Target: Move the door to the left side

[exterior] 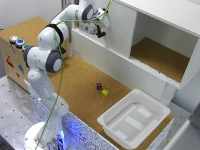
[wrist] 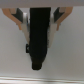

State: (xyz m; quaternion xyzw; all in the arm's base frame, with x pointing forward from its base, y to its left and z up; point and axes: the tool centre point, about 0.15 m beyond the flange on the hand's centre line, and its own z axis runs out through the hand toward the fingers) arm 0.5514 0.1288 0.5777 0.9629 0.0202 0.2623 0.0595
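Observation:
The door (exterior: 119,31) is a flat white panel covering the part of the white cabinet toward the exterior view's left. The compartment (exterior: 159,56) toward the exterior view's right stands open. My gripper (exterior: 100,30) is at the door's front face, on its black vertical bar handle (exterior: 101,33). In the wrist view the black handle (wrist: 39,45) runs between my two fingers (wrist: 20,21), which sit close against both its sides, with the white door (wrist: 70,50) behind it. The gripper (wrist: 39,22) looks shut on the handle.
A white plastic bin (exterior: 132,117) sits on the cork tabletop (exterior: 80,85) near its front edge. A small dark cube (exterior: 99,86) and a yellow-green cube (exterior: 105,92) lie before the cabinet. A wooden box with buttons (exterior: 15,50) stands at the exterior view's left.

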